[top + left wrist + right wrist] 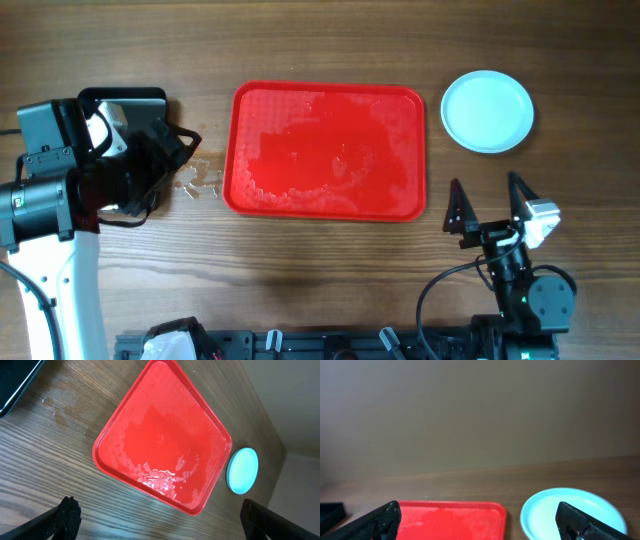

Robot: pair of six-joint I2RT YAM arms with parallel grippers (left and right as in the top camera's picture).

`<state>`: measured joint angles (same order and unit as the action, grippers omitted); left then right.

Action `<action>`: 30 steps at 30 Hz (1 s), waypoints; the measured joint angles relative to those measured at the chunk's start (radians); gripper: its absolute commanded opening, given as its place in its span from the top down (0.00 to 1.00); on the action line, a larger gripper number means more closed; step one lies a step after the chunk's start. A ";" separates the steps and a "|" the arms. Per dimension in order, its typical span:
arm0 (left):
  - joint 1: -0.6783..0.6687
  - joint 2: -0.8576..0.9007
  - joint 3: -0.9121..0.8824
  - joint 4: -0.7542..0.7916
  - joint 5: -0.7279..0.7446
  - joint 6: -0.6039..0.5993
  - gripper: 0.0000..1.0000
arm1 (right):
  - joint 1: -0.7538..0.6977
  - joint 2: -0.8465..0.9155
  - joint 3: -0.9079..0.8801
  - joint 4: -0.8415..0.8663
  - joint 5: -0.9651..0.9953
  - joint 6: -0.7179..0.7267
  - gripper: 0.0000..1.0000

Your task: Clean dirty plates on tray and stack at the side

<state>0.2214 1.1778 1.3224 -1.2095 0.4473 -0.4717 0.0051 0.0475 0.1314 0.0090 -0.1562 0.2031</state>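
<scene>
Large red rectangular plastic tray (330,150), wet inside, is laid on the wooden table (300,290). Round pale-blue plates (487,110) are set right of the tray, apart; count cannot be told. Left gripper (159,510) is held spread left of the tray. Right gripper (487,195) is spread off its near-right corner.

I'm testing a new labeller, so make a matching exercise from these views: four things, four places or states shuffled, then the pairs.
Things:
1. red tray
2. pale-blue plate
3. black tray
4. right gripper

Places or states:
a. open, holding nothing
b. wet, in the middle
c. right of the red tray
d. far left, partly covered

Pairs: 1-b, 2-c, 3-d, 4-a
</scene>
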 measured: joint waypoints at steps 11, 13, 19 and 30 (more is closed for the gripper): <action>0.000 0.000 0.000 0.000 0.000 0.000 0.00 | -0.072 -0.028 -0.126 0.128 0.000 0.000 0.01; 0.000 0.000 0.000 -0.001 0.000 0.000 0.00 | -0.072 -0.030 -0.125 0.119 0.000 -0.017 0.00; 0.000 0.000 0.000 -0.001 0.000 0.000 0.00 | -0.072 -0.032 -0.125 -0.002 0.000 -0.145 0.00; 0.000 0.000 0.000 0.000 0.000 0.000 0.00 | -0.072 -0.032 -0.125 -0.003 0.000 -0.235 0.00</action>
<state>0.2214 1.1778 1.3220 -1.2098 0.4473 -0.4717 -0.0673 0.0154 0.0063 0.0063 -0.1562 -0.0322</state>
